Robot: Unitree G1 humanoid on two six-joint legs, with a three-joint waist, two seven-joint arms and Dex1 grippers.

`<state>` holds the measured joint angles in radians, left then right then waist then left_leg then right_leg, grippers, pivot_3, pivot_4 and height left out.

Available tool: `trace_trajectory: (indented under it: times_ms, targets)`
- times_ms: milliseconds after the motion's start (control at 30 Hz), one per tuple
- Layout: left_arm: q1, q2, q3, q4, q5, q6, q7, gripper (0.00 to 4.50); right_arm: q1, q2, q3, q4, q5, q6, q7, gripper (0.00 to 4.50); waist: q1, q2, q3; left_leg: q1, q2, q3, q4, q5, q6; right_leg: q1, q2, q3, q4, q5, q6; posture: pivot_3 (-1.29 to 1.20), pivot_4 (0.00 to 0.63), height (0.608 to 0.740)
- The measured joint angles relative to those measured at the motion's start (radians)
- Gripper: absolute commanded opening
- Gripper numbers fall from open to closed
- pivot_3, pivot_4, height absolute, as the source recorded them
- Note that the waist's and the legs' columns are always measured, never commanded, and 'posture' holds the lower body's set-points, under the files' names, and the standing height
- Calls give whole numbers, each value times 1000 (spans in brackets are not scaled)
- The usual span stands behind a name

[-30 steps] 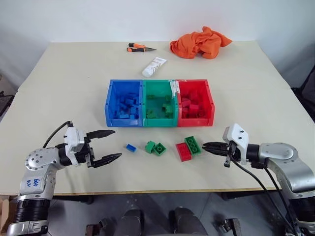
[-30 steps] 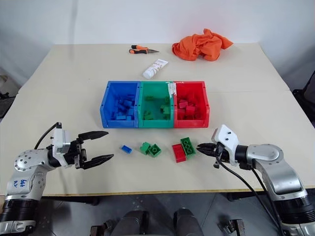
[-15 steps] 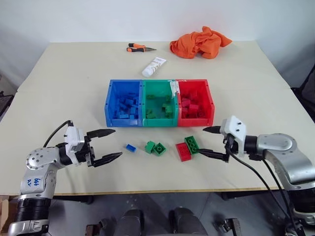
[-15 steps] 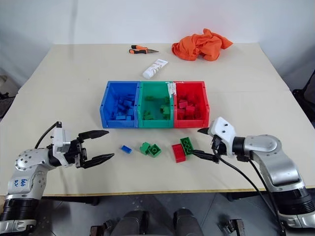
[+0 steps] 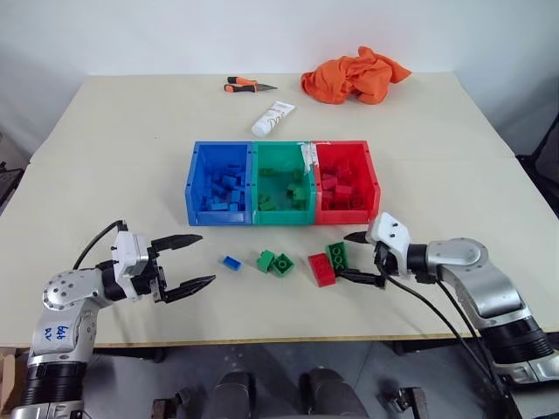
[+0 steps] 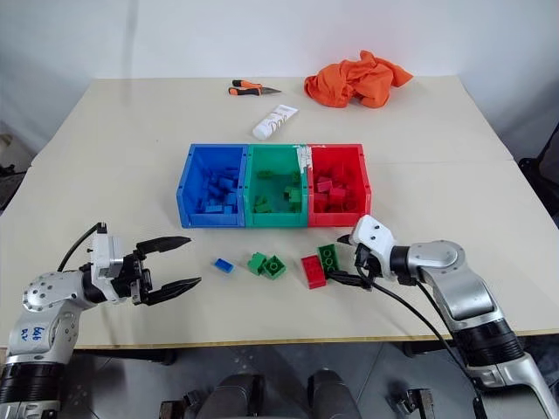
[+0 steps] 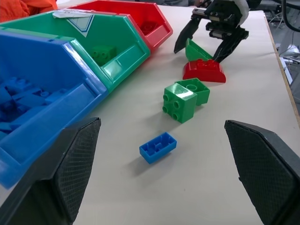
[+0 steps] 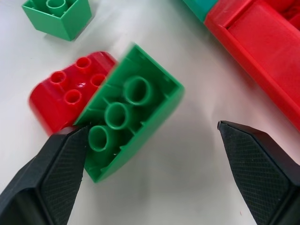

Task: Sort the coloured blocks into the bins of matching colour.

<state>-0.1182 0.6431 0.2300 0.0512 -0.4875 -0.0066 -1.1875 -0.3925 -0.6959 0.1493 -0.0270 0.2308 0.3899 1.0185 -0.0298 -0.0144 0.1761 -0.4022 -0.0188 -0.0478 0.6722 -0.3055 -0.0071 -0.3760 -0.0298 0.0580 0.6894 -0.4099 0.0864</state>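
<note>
The bins stand joined in a row at the table's middle: blue [image 5: 218,217], green [image 5: 284,218] and red [image 5: 349,216], each holding several blocks. In front of them lie a tiny blue block [image 5: 231,262], two small green blocks [image 5: 275,262], a red block [image 5: 321,269] and a larger green block [image 5: 339,255] leaning on the red one. My right gripper [image 5: 343,255] is open, with one finger on each side of the larger green block [image 8: 129,112]. My left gripper [image 5: 205,259] is open and empty, to the left of the tiny blue block [image 7: 158,146].
At the far side of the table lie an orange cloth [image 5: 354,76], a white tube [image 5: 273,118] and orange-handled pliers [image 5: 249,85]. The loose blocks lie just in front of the bins.
My right gripper has opened from shut and moved left and forward, so that it now straddles the larger green block. The left gripper has stayed where it was.
</note>
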Motion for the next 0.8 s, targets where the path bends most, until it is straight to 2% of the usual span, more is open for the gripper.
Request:
trace_trajectory:
  times_ms: [100, 200, 333, 567, 800]
  targets:
    - [3, 0, 0, 0, 0, 0, 4, 4500, -3, 2, 0, 4, -5, -7, 0, 4481, 0, 0, 0, 0, 0, 0, 0, 0, 0, 0, 0, 0, 0, 0, 0, 0, 150, 740]
    - [2, 0, 0, 0, 0, 0, 9, 4500, -2, 27, -3, 16, -1, -22, 1, 3879, -2, 0, 0, 0, 0, 0, 0, 0, 0, 0, 0, 0, 0, 0, 0, 0, 150, 740]
    - [0, 0, 0, 0, 0, 0, 14, 4500, 18, 48, -10, 6, 31, -25, 2, 2518, 0, 0, 0, 0, 0, 0, 0, 0, 0, 0, 0, 0, 0, 0, 0, 0, 150, 740]
    - [-6, 0, -4, 1, 0, 0, 15, 4500, 45, 46, -103, -97, 111, 7, -10, 122, 1, 0, 0, 0, 0, 0, 0, 0, 0, 0, 0, 0, 0, 0, 0, 0, 150, 740]
    - [-26, -6, -11, 4, 0, -4, 15, 4500, 65, 17, -146, -189, 152, 70, -30, 33, 1, 0, 0, 0, 0, 0, -1, 0, 0, 0, 0, 0, 0, 0, 0, 0, 150, 740]
